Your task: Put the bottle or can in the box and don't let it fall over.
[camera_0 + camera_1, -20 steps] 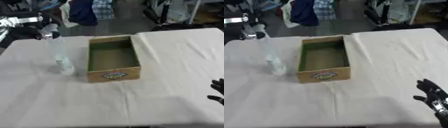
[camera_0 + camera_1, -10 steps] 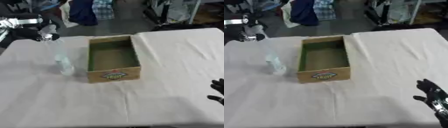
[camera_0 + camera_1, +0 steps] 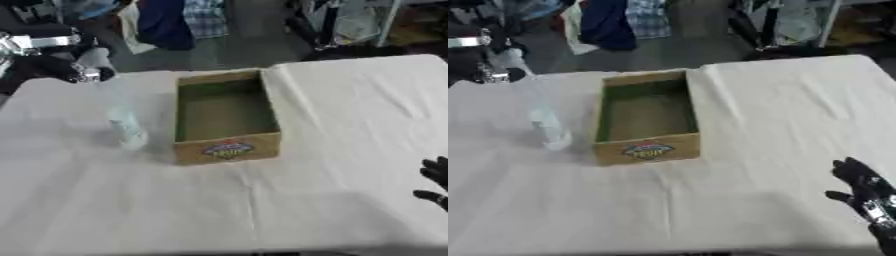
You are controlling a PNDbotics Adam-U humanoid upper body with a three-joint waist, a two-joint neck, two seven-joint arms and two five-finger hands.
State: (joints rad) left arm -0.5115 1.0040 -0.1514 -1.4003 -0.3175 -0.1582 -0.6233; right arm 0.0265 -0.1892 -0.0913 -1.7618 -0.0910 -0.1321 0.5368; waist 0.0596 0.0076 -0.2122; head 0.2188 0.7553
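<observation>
Cardboard box [image 3: 226, 118]: open-topped, colourful front label, large writing "FRUIT".
Plastic bottle [image 3: 125, 126]: upright below left hand [image 3: 52, 67].
Left hand: fingers' state unclear.
Right hand [image 3: 863, 190]: relaxed, desk [image 3: 350, 125] corner.

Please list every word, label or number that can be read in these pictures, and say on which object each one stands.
One word here can be read.
Cardboard box: a colourful oval label on its front wall, red, yellow and blue; its large lettering reads "FRUIT".
Clear plastic bottle: no legible label.
White tablecloth: no print visible.
</observation>
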